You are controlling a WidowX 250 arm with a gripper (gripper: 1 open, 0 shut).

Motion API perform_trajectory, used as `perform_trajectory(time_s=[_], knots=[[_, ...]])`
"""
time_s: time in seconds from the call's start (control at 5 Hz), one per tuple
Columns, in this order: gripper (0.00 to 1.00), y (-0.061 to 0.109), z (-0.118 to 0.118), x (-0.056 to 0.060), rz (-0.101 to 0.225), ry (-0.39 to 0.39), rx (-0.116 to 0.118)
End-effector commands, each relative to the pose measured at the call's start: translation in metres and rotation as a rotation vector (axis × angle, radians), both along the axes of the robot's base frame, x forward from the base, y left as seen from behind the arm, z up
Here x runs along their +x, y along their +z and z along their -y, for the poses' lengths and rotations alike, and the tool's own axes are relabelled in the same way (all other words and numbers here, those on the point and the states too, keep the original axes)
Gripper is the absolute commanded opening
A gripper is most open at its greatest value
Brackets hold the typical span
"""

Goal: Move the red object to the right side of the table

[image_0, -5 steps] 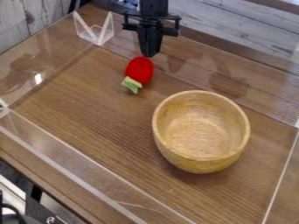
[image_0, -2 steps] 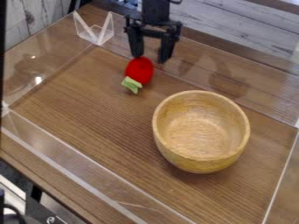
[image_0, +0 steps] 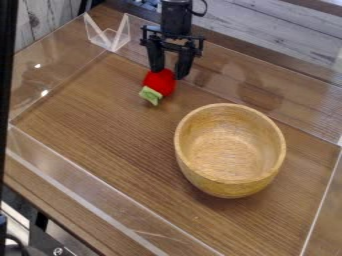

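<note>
Black claw (image_0: 173, 66) pointing down, jaws parted astride the red object (image_0: 158, 84), grip not confirmed, round wooden bowl (image_0: 230, 148) empty nearby on bench (image_0: 94, 140)

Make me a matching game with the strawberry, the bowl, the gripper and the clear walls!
Things:
1. strawberry
2. wooden bowl
3. gripper
4. clear walls

Descriptions:
A. black, fingers apart on either side of the red toy
B. see-through, around the table's edge
C. red with a green cap
D. round, light wood, nothing inside

Pairs: 1-C, 2-D, 3-A, 4-B
</note>
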State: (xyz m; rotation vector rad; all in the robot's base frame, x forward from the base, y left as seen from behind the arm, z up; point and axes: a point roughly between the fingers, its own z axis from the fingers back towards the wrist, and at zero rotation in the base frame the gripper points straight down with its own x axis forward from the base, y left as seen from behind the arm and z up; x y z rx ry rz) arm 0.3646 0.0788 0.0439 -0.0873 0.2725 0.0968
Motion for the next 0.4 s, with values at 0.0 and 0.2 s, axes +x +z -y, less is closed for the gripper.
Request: perform_trajectory(time_s=[0.0,0.2], knots=[[0.0,0.016,0.0,0.008,0.056,-0.001,0.015],[0.0,0.04,0.006,0.009,0.105,-0.009,0.013]])
